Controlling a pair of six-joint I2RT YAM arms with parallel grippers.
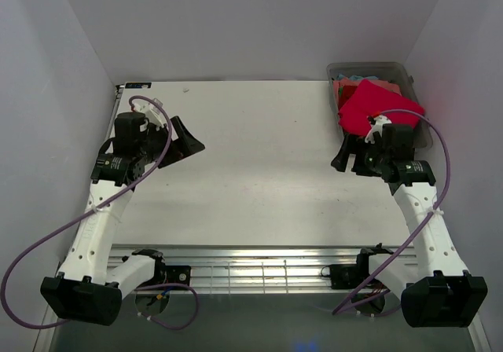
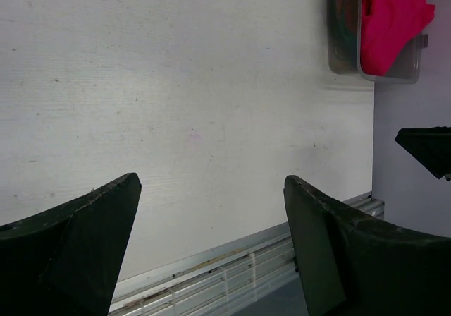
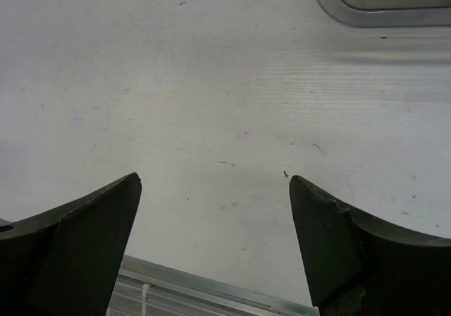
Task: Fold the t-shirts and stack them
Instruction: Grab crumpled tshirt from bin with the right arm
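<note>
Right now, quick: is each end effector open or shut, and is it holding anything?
Left end effector: open, holding nothing.
Right end effector: open, holding nothing.

Soft, even light fills all three views; the white worktop reads bright, with only faint shadows beneath the arms. The metal rail at 6 o'clock carries a glare streak. Wrist views are slightly grainy, their near fingers dark and soft.
</note>
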